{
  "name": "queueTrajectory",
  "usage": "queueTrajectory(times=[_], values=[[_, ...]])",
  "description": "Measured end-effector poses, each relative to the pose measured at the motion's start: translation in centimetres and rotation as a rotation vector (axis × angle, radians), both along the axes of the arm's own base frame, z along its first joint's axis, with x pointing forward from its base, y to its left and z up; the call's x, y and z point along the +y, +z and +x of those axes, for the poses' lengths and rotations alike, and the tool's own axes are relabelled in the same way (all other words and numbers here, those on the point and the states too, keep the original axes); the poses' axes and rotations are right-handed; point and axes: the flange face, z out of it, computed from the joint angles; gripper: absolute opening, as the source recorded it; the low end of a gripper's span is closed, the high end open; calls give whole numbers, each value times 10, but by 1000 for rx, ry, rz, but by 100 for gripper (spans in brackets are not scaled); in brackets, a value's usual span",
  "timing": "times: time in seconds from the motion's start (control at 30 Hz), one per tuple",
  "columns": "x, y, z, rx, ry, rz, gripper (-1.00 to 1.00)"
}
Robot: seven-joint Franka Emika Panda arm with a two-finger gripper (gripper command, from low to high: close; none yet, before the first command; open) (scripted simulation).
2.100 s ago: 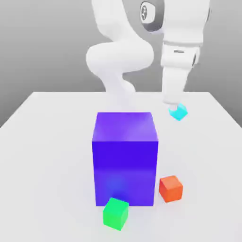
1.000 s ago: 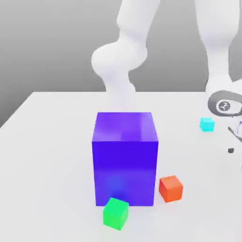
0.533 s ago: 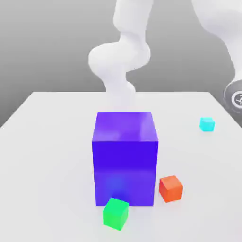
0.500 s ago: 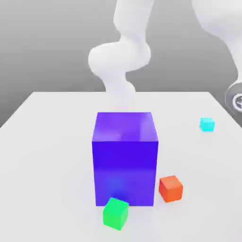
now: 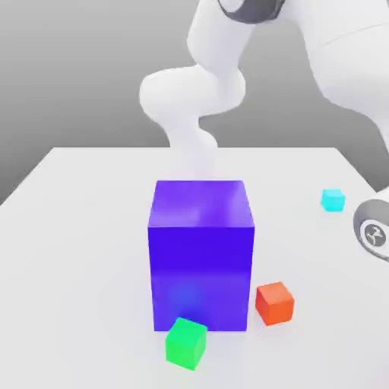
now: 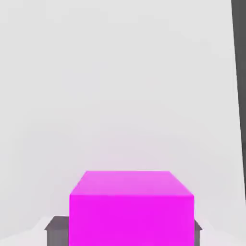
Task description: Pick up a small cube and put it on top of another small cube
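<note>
Sitting between the jaws, the magenta cube touches both.

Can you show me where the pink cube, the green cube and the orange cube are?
Pink cube (image 6: 131, 220): hand view, on its big flat side.
Green cube (image 5: 185, 347): exterior view, on its front.
Orange cube (image 5: 275, 305): exterior view, on its front.

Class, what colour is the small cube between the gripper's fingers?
Bright magenta-pink; the cube shows best in the hand view.

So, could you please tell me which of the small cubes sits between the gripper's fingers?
The magenta cube; the green, red-orange and cyan ones sit away from the gripper.
</note>
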Motion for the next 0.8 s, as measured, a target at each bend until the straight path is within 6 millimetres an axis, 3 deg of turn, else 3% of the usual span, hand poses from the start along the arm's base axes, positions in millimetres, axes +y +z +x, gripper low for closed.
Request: queueTrajectory(times=[0.1,0.37,0.53,0.7,0.73,0.8], values=[[-4,41,1,-1,-14,0,-100],[-156,77,13,-7,-608,-11,-100],[-251,90,-5,-8,-1012,-11,-100],[-346,99,-43,-3,-1446,-3,-100],[-355,95,-48,-2,-1493,-2,-100],[-351,76,-51,-1,-1504,-1,-100]])
